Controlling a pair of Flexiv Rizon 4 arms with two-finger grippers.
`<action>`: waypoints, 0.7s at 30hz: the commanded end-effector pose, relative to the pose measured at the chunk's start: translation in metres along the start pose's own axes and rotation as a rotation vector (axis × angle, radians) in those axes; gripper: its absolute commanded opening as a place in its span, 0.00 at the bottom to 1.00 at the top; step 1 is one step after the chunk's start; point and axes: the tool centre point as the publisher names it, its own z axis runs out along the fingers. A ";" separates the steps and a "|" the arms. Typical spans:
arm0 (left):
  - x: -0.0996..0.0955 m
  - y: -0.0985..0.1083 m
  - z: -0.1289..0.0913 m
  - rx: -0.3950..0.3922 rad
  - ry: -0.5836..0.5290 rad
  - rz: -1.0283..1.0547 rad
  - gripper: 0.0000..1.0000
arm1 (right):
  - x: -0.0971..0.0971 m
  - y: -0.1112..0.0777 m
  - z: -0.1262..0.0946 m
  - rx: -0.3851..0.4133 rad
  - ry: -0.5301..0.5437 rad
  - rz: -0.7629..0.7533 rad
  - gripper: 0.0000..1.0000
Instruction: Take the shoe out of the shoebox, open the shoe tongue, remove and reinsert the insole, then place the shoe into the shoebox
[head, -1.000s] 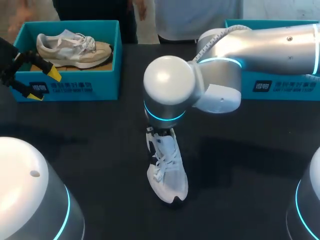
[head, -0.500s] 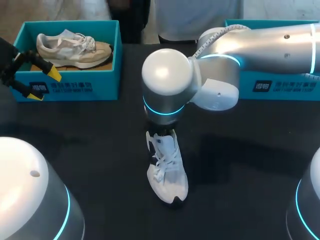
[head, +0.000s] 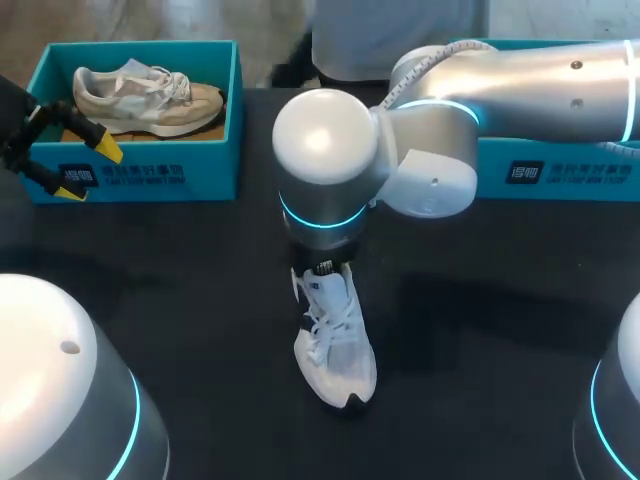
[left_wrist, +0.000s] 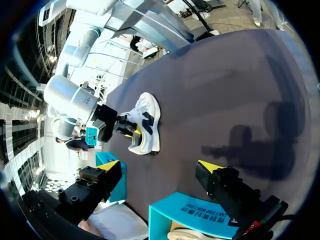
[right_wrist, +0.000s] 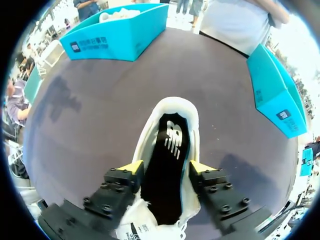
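Observation:
A white lace-up shoe (head: 335, 345) lies on the black table, toe towards me. My right arm comes in from the right, and its wrist hides the shoe's heel in the head view. In the right wrist view the right gripper (right_wrist: 165, 167) stands open just above the shoe's collar (right_wrist: 170, 107), one finger to each side, and the black insole (right_wrist: 170, 150) lies flat inside. My left gripper (head: 90, 170) hangs open and empty at the far left, in front of the left shoebox (head: 140, 175). From there it looks across at the shoe (left_wrist: 146, 125).
The left teal shoebox holds a beige shoe (head: 140, 95). A second teal shoebox (head: 560, 170) stands at the back right, partly behind my right arm. Both boxes (right_wrist: 120, 35) (right_wrist: 275, 95) lie well beyond the white shoe.
The right gripper has gone from shut to open over the shoe's opening, and its wrist has risen a little. The left arm and the shoe have not moved.

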 end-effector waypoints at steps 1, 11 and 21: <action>0.000 0.000 0.000 0.000 0.001 0.001 1.00 | 0.000 -0.002 0.004 0.015 0.017 -0.002 0.93; 0.000 0.000 0.000 0.000 0.001 0.001 1.00 | 0.000 -0.010 0.001 0.049 0.022 0.007 1.00; 0.000 0.000 0.000 0.000 0.001 0.001 1.00 | 0.000 -0.024 -0.018 0.059 0.011 0.027 0.98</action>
